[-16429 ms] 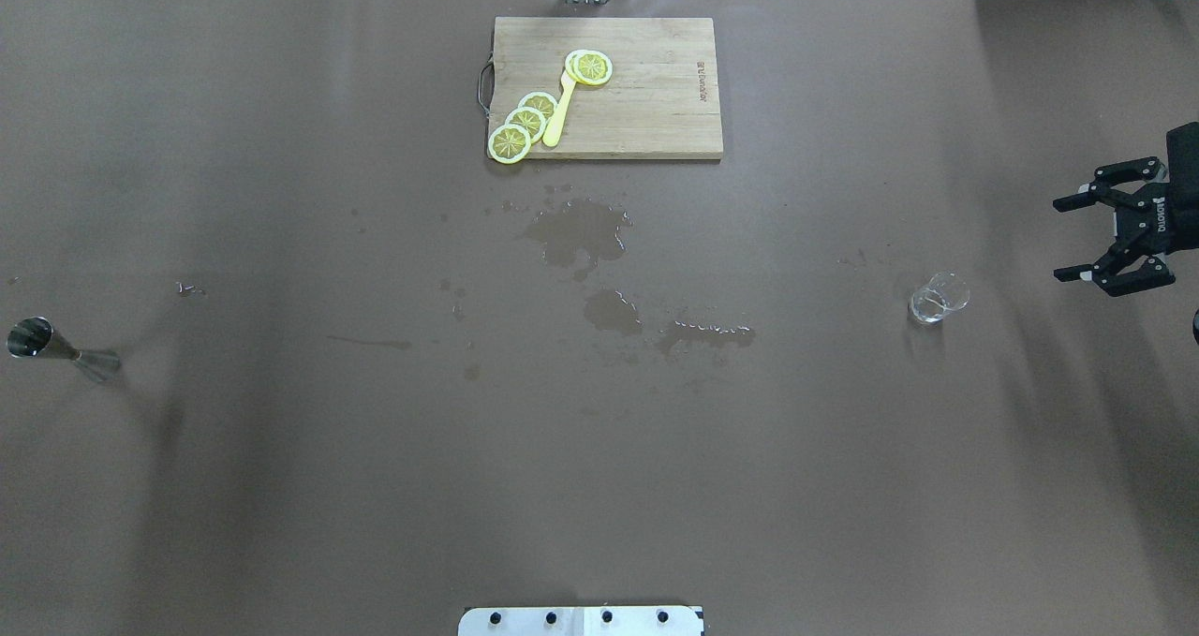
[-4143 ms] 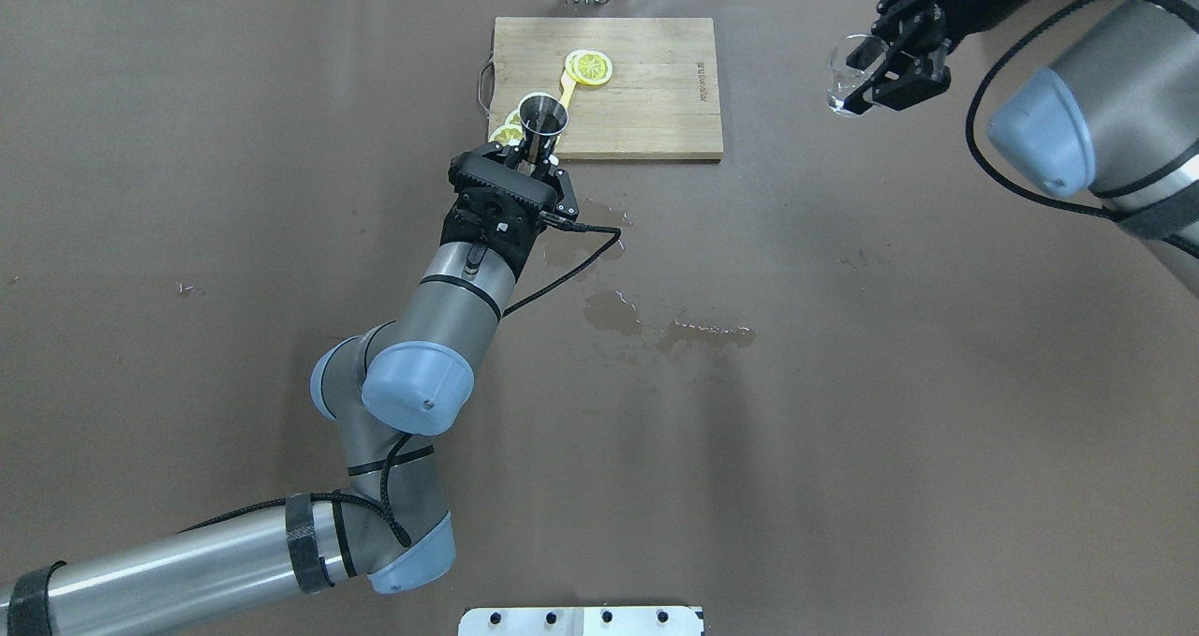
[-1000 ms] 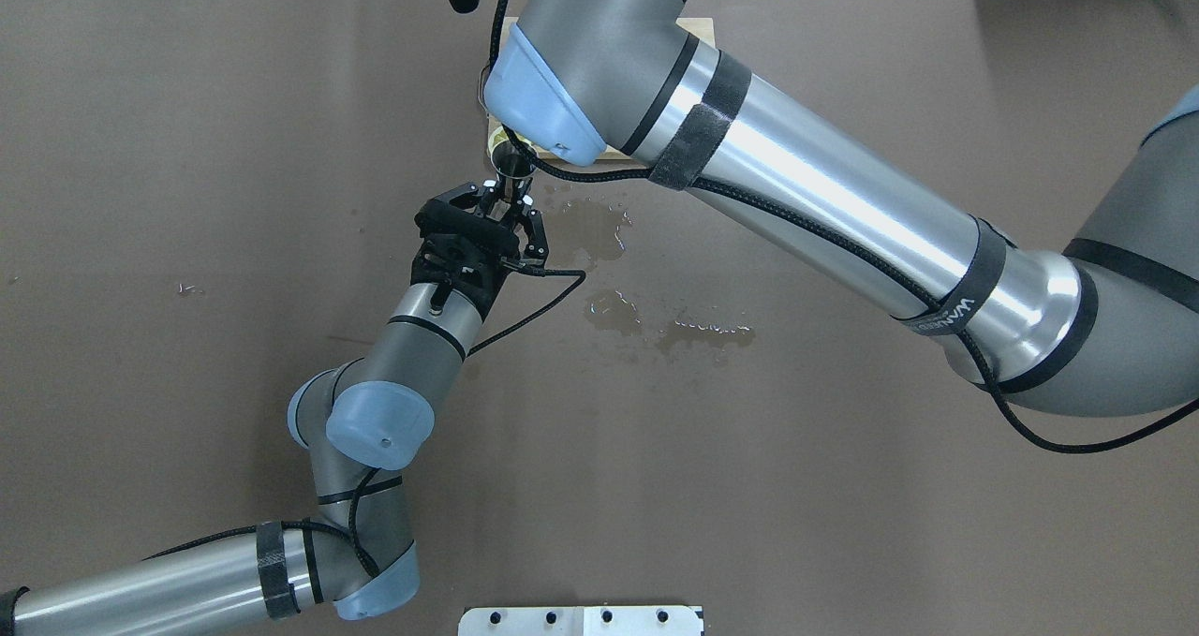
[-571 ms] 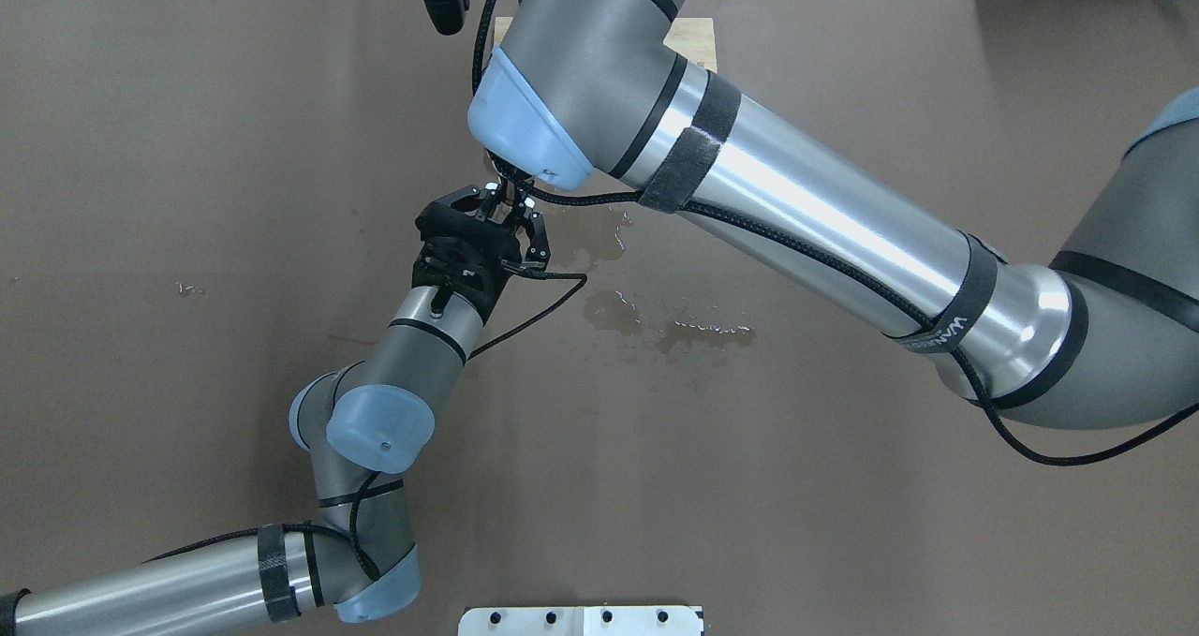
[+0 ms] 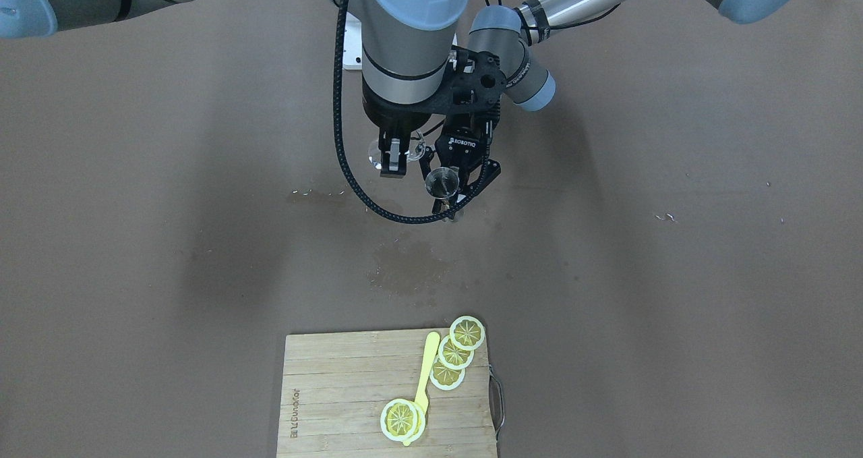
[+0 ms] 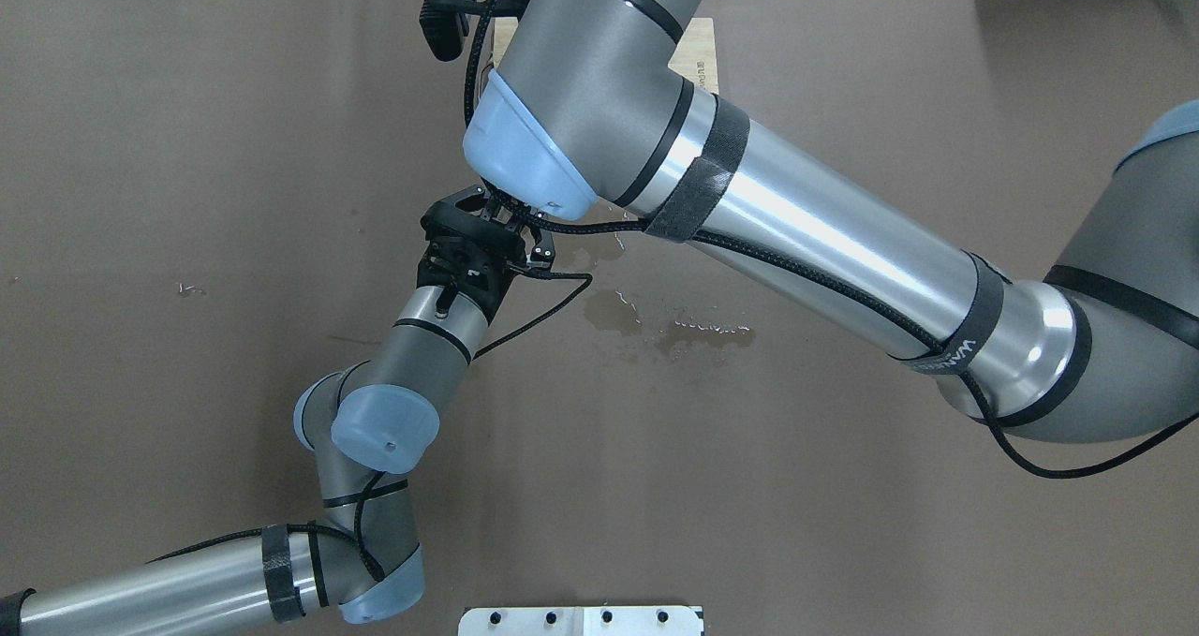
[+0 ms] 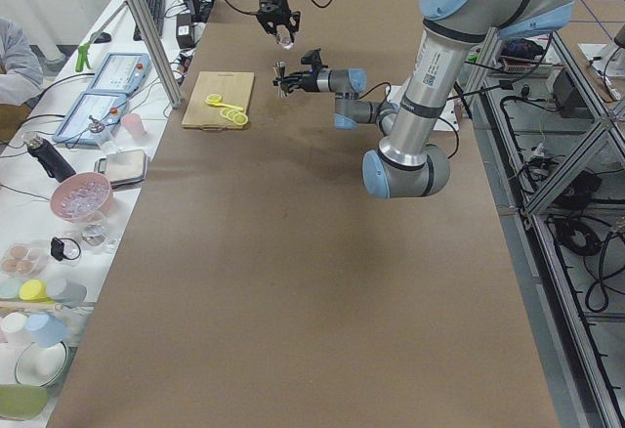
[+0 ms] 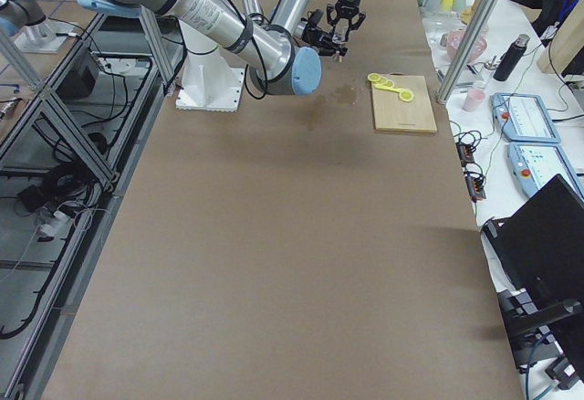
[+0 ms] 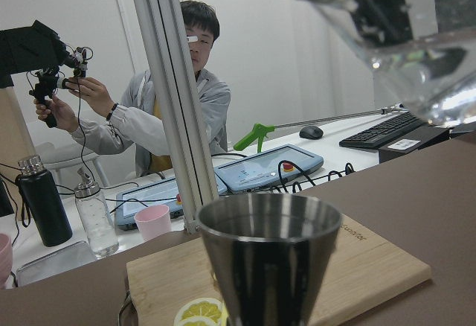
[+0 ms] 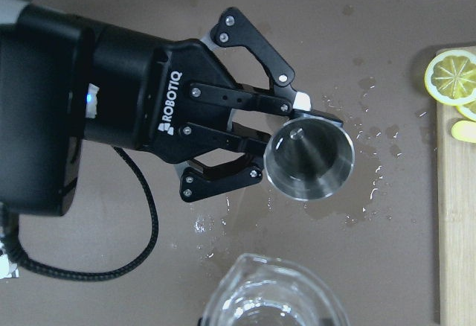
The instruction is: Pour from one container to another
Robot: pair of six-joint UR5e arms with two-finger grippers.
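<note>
My left gripper (image 5: 464,189) is shut on the narrow waist of the steel jigger (image 5: 441,181), holding it upright above the table. The right wrist view looks down into the jigger (image 10: 309,158), between the left gripper's fingers (image 10: 253,171). My right gripper (image 5: 396,156) is shut on the clear glass tumbler (image 5: 415,152), close beside the jigger and a little higher. In the left wrist view the tumbler (image 9: 401,36) hangs tilted above the jigger's rim (image 9: 271,218), with water in it. No stream shows. In the overhead view the right arm hides both containers.
A wooden cutting board (image 5: 337,390) with lemon slices (image 5: 455,353) and a yellow utensil (image 5: 423,374) lies across the table from the robot. Wet patches (image 5: 408,266) darken the brown cover under and near the grippers. Operators stand beyond the table's far side.
Both arms have lifted their containers off the table and brought them together. Over the last second the right arm moved only slightly in the overhead view, covering the jigger; the left gripper stayed almost still.
</note>
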